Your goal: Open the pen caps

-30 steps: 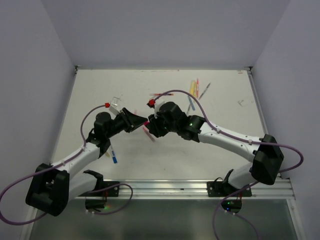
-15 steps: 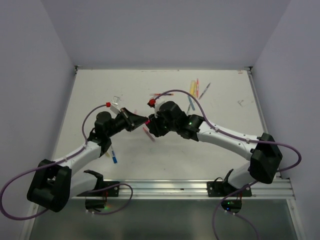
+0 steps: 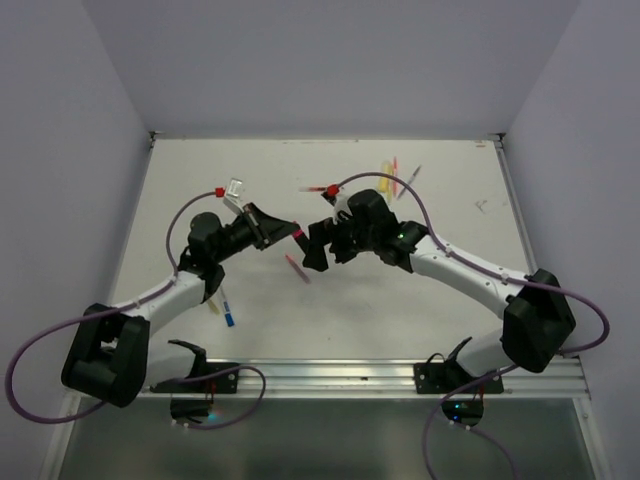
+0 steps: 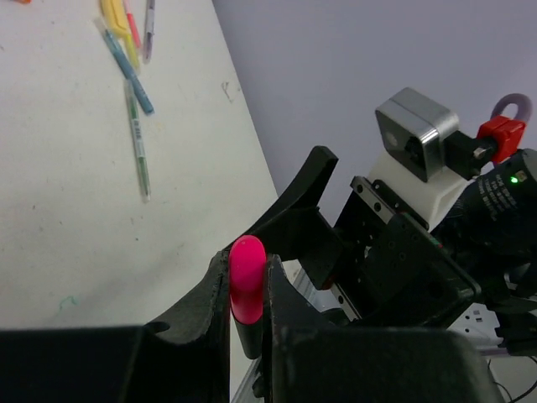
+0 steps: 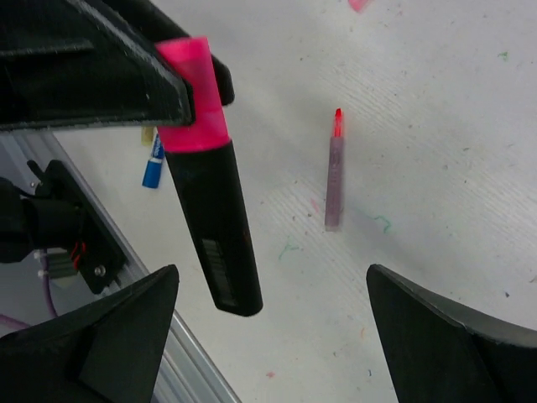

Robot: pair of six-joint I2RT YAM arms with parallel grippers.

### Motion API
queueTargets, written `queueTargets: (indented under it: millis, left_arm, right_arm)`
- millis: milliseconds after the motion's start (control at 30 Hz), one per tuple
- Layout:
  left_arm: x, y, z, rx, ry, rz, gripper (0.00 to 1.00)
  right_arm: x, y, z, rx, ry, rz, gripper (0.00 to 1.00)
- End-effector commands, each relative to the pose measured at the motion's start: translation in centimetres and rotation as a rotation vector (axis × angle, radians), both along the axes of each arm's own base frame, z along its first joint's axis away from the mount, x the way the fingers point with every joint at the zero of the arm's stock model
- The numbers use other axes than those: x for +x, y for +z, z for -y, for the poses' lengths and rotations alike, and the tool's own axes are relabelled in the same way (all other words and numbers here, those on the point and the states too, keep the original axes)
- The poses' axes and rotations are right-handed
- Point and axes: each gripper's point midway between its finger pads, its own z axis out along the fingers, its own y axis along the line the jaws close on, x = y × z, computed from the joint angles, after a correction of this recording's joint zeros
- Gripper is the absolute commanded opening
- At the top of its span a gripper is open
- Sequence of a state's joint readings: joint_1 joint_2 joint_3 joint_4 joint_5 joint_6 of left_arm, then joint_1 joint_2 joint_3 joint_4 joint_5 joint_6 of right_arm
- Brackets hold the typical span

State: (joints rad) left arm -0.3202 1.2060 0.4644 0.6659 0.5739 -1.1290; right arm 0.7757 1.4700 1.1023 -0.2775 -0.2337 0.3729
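Left jaws are clamped on the pink cap [image 5: 191, 92] of a highlighter [image 5: 218, 243], held up off the surface [image 5: 436, 126]. Right jaws stand wide apart, one either side of the barrel's free end, touching nothing. Cap looks seated, so the pull-off isn't done. Next move, likely: right jaws close on the barrel and pull straight away from the left. Cap is stubby, bright pink; barrel black with a printed label. Thin red-tipped pen [image 5: 334, 176] lies below the right jaws.
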Motion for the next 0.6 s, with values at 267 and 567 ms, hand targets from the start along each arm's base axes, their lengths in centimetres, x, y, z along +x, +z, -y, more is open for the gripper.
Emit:
queueTargets:
  millis: [267, 567]
  left_arm:
    - [0.4, 2.6, 0.6, 0.033, -0.177, 0.206, 0.0]
    - [-0.4, 2.9, 0.7, -0.041, -0.192, 0.184, 0.0]
  right_arm:
    - [-2.9, 4.1, -1.9, 0.402, 0.273, -0.054, 0.79]
    - [-1.4, 5.5, -4.7, 0.558, 0.316, -0.053, 0.51]
